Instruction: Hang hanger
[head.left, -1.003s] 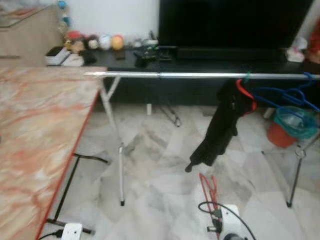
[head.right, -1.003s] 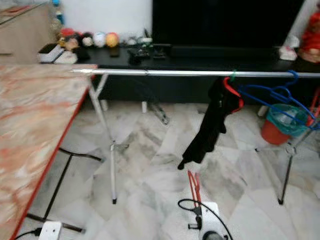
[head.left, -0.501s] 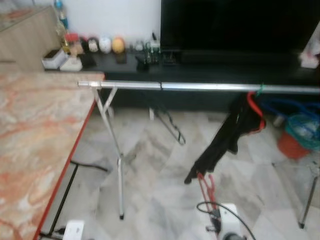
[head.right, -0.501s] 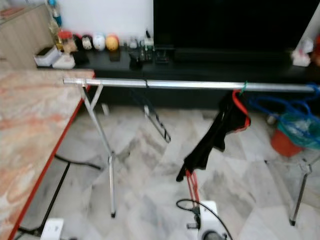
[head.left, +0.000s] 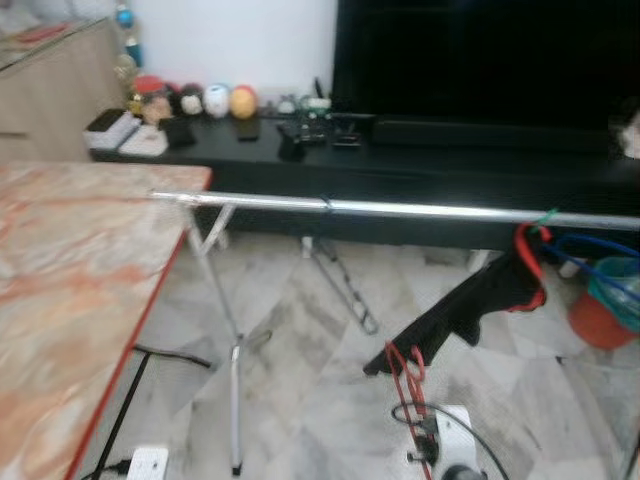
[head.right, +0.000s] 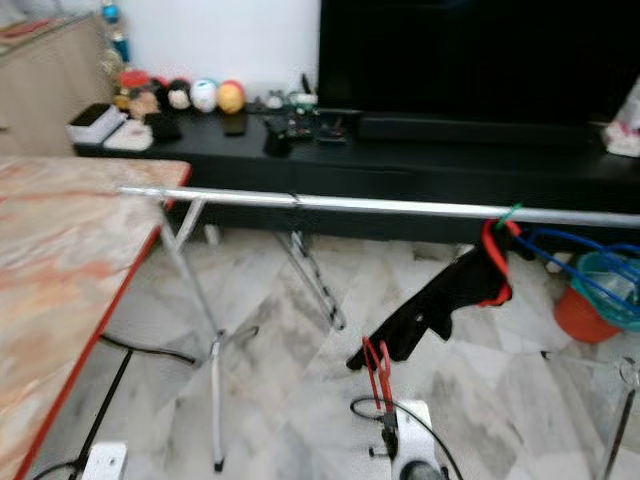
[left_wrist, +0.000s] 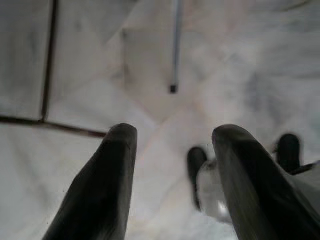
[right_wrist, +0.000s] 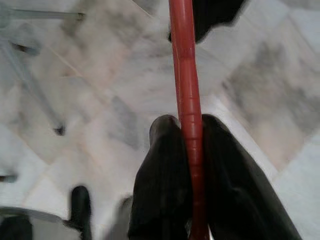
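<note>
My right gripper (right_wrist: 186, 125) is shut on the bar of a red hanger (right_wrist: 184, 65), which rises from the bottom of the eye view as a red hanger loop (head.left: 405, 365) below the rail. The silver clothes rail (head.left: 400, 208) runs across the room on thin folding legs. A black garment (head.left: 465, 312) on a green hanger (head.left: 530, 265) hangs near its right end, slanted sideways. My left gripper (left_wrist: 172, 132) is open with nothing between its fingers, pointing down at the marble floor.
A marble-topped table (head.left: 70, 290) with a red edge stands at my left. Blue hangers (head.left: 590, 255) and a teal and orange bucket (head.left: 605, 310) are at the right. A black TV bench (head.left: 420, 165) stands behind the rail. Part of my left arm and its cable show above the floor.
The camera has shifted, so the rail sits lower in the picture. The black garment has swung from hanging down to a strong slant. My right gripper keeps the red hanger.
</note>
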